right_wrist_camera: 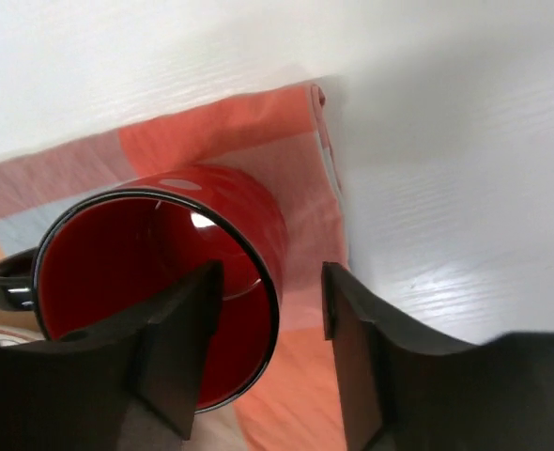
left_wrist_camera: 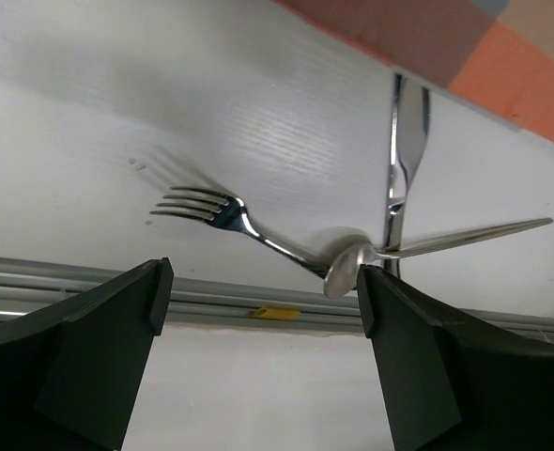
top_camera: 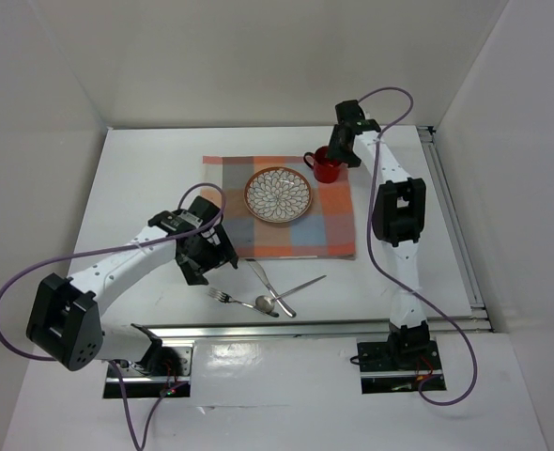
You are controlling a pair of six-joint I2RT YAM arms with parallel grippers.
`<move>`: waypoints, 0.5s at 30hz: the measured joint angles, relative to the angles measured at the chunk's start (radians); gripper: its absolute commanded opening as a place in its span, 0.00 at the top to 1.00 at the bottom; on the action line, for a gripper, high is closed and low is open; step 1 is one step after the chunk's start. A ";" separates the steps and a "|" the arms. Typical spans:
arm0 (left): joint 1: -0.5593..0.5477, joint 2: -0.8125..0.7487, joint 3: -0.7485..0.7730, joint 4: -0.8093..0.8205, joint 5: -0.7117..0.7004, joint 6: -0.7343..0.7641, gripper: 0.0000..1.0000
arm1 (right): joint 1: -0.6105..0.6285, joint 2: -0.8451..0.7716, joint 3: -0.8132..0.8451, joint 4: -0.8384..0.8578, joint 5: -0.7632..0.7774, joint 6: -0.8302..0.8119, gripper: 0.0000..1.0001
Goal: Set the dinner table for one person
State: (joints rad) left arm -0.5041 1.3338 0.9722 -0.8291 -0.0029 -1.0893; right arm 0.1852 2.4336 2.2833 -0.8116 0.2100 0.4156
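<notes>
The white dinner table [top_camera: 136, 188] carries an orange-and-blue checked mat [top_camera: 333, 225] with a patterned plate [top_camera: 279, 195] and a red mug [top_camera: 326, 167] on it. A fork [top_camera: 225, 297], spoon [top_camera: 296, 289] and knife [top_camera: 272, 287] lie crossed on the table near the front edge. My left gripper [top_camera: 219, 258] is open and empty, just left of and above them. The left wrist view shows the fork [left_wrist_camera: 230, 218], spoon [left_wrist_camera: 345, 271] and knife [left_wrist_camera: 407, 155] beyond the open left gripper [left_wrist_camera: 263, 296]. My right gripper [right_wrist_camera: 269, 282] is open and straddles the mug [right_wrist_camera: 164, 272] wall, with one finger inside the mug and a gap on the outer side.
A metal rail [top_camera: 333, 327] runs along the table's front edge, and another rail [top_camera: 451, 221] runs down the right side. White walls enclose the back and both sides. The mat's right edge [right_wrist_camera: 329, 160] is slightly curled beside the mug.
</notes>
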 measured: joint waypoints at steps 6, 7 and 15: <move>-0.016 -0.002 -0.057 -0.024 0.011 -0.070 0.10 | 0.000 -0.004 0.000 0.005 -0.017 -0.009 0.01; -0.017 -0.004 -0.063 -0.023 0.017 -0.077 0.10 | 0.000 -0.008 -0.002 0.005 -0.020 -0.010 0.01; -0.072 0.020 -0.039 -0.007 0.032 -0.120 0.20 | 0.005 -0.256 -0.240 0.040 -0.039 -0.017 0.01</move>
State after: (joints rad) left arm -0.5766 1.3540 0.9333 -0.8364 0.0288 -1.2091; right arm 0.1902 2.1777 2.0434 -0.7719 0.1715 0.3988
